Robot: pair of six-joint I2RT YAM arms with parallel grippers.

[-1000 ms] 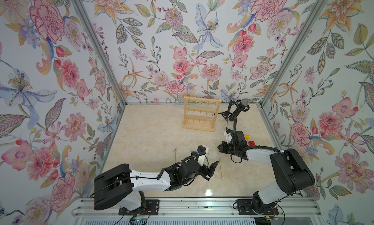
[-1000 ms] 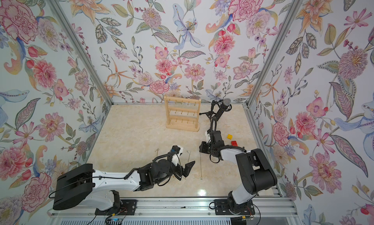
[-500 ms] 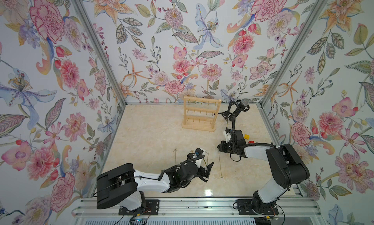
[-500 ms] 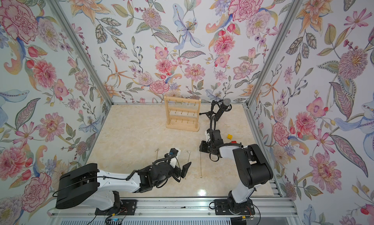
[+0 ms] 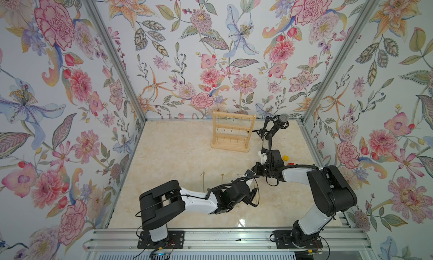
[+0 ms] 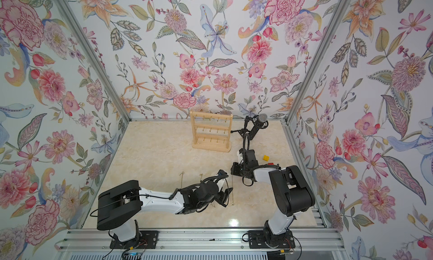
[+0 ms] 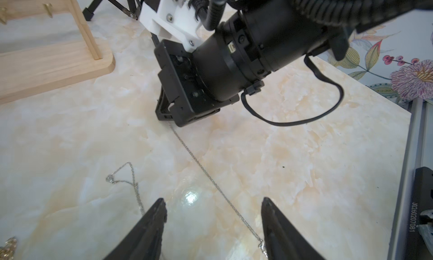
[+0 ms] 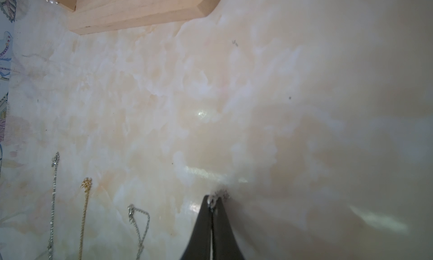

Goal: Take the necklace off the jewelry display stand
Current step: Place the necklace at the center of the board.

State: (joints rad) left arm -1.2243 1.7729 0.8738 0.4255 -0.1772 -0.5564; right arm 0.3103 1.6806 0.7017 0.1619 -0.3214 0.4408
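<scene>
At the left, the left arm reaches low over the marble-patterned desk toward its middle. Beyond its forearm three chains lie loose on the surface, side by side and apart from one another: a straight silver chain leftmost, then a gold chain, then a looped silver chain. The left end effector hangs just above the desk with its fingers moderately wide and nothing clamped between them. The necklace, a thin silver chain, is off the rack and lies drawn out in a straight line on the desk. Its clasp end rests just beside the inner face of one left finger, though I cannot tell whether it touches. Its other end runs up to the right end effector. That end effector is pressed closed, tips down near the desk, with a few silver links of the necklace pinched at the very tip. Farther back, near the rear wall, the jewelry display stand stands upright on its flat base, well apart from the necklace. Just right of it is a black microphone on a tripod. Nearer the right wall a yellow block and a red block sit beside the right arm's wrist, the red one partly hidden
</scene>
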